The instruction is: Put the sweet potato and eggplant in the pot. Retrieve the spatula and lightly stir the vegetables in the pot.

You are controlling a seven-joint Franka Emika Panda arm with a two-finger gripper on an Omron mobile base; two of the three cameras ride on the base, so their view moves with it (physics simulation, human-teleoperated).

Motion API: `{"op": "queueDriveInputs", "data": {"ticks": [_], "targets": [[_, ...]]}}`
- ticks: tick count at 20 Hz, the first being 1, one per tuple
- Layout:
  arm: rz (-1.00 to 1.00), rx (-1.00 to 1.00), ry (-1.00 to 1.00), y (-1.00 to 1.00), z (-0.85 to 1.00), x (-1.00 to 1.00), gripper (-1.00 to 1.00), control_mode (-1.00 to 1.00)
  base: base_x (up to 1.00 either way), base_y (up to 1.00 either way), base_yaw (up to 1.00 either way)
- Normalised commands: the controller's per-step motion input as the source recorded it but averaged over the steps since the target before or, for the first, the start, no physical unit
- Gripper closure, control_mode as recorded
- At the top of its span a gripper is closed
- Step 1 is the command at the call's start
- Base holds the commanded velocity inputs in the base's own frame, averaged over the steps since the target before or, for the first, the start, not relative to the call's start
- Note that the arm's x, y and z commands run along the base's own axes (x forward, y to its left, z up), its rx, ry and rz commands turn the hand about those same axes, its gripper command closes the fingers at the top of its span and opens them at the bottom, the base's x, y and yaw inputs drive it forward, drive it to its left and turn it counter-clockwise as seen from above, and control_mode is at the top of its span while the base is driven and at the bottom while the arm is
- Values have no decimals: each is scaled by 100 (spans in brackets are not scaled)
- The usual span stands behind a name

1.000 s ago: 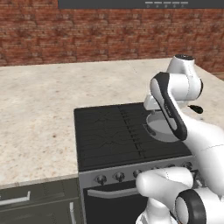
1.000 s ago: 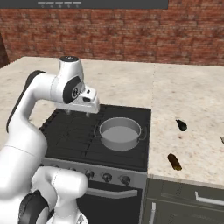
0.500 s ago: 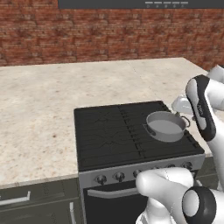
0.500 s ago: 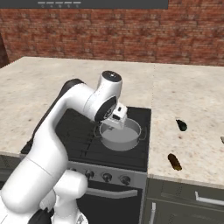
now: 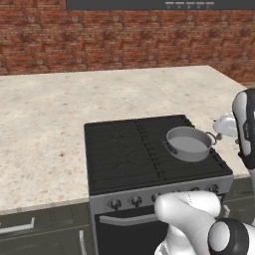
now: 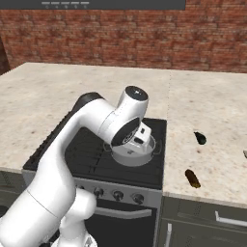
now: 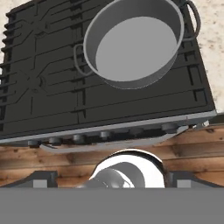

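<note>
Grey pot [image 7: 133, 41] is empty below me now my arm swung right; claw grip I can't tell.

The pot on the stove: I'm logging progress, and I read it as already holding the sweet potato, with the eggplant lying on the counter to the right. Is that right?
Not quite. The pot is empty, as the hand view shows. The sweet potato lies on the counter right of the stove, nearer its front edge than the eggplant, as the right base view shows.
</note>
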Motion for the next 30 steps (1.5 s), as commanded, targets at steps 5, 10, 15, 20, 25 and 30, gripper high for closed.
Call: {"op": "queueDriveInputs", "data": {"ticks": [5,10,15,20,25,30], "targets": [[0,-2,-3,6,0,-60,-100,-100,0,0,0],[-11,0,0,1,0,-23,-100,-100,0,0,0],[-1,0,0,0,0,0,-100,-100,0,0,0],[0,0,0,0,0,0,-100,100,0,0,0],[0,0,0,0,0,0,-100,100,-20,-56,-2],[0,0,0,0,0,0,-100,100,-17,-78,0]]}}
